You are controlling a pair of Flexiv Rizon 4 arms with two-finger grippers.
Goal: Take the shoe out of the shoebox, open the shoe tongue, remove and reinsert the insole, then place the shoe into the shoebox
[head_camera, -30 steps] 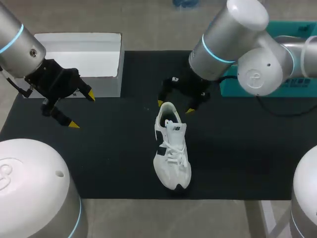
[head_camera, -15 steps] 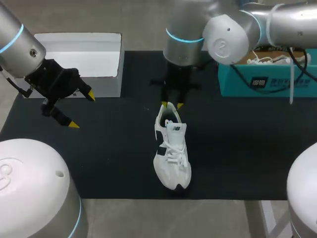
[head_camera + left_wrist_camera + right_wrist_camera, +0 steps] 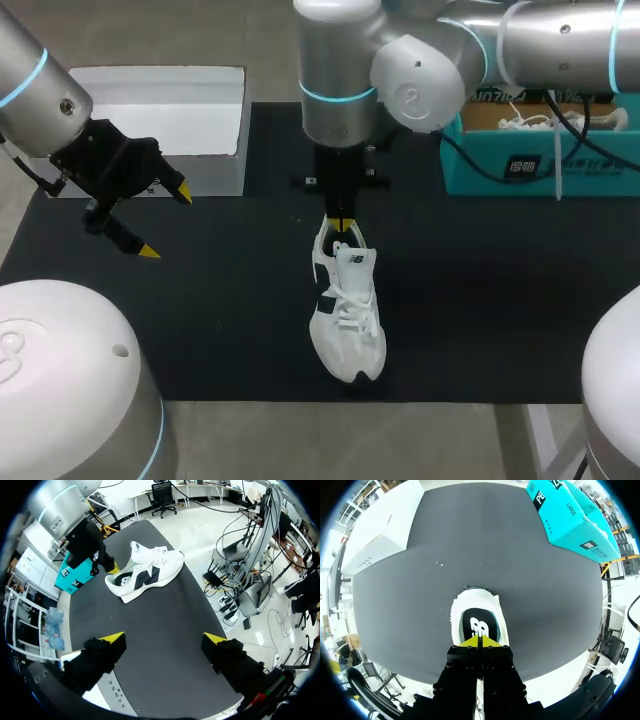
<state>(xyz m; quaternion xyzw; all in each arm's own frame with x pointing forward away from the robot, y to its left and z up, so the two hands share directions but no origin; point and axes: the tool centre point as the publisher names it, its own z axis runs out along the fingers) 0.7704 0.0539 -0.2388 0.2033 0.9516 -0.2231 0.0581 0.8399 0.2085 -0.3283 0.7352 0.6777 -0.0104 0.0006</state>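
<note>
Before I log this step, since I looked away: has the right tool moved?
Yes. Against the unmoved shoe, the right tool has drawn its spread tips together over the heel opening, while its arm swung toward the head view's left.

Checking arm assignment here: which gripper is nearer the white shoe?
Right. The right gripper sits over the heel opening of the shoe; the left gripper hangs well off to the side, beside the white box.

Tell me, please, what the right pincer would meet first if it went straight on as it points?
Probably the insole of the shoe: the right pincer points into its opening, though depth is unclear.
</note>
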